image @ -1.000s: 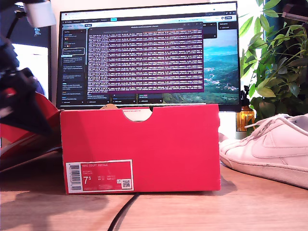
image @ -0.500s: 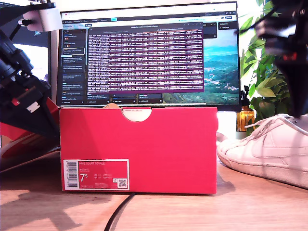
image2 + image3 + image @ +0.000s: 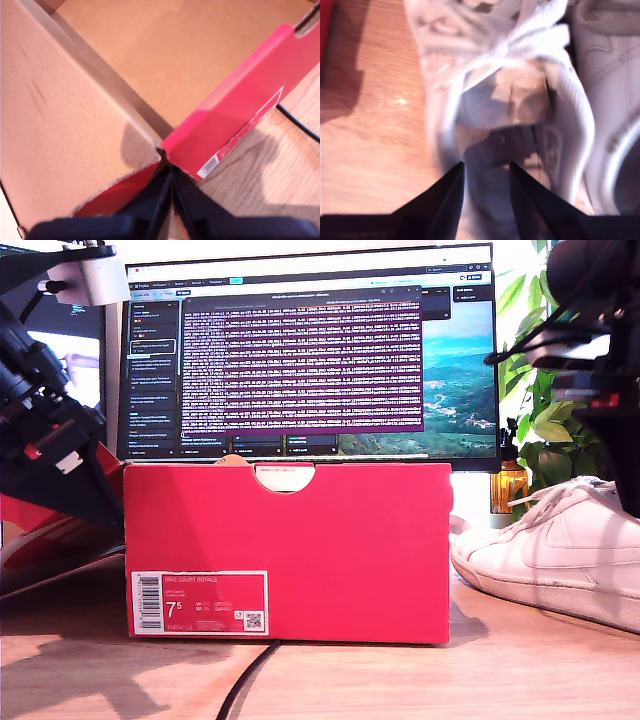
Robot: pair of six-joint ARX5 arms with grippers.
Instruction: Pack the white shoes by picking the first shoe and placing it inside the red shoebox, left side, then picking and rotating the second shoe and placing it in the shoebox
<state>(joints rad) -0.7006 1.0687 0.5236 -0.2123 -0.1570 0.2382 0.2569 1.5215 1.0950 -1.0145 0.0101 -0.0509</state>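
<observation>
Shoebox (image 3: 290, 550), bright red, sits on the wooden table (image 3: 400, 680) in front of the monitor (image 3: 310, 350), its label with "7.5" facing the exterior camera and a half-round notch cut in its top edge. Seen from my first wrist view, the red shoebox (image 3: 235, 105) is open, its brown cardboard floor bare, with the lid (image 3: 60, 125) folded out beside it. My first gripper (image 3: 171, 200) hangs just above the box's corner where the lid meets the labelled wall, jaws pressed together with nothing between them. A white sneaker (image 3: 555, 550) lies on the table beside the box, toward the exterior view's right, toe pointing at the box, close to it but apart. My second gripper (image 3: 486, 200) hovers over that sneaker (image 3: 510, 115), above its heel opening behind the laces, jaws spread and not touching it. A second white shoe (image 3: 612, 100) lies just beside the first, on the side away from the box. A black cable (image 3: 250, 685) runs out from under the box across the table.
</observation>
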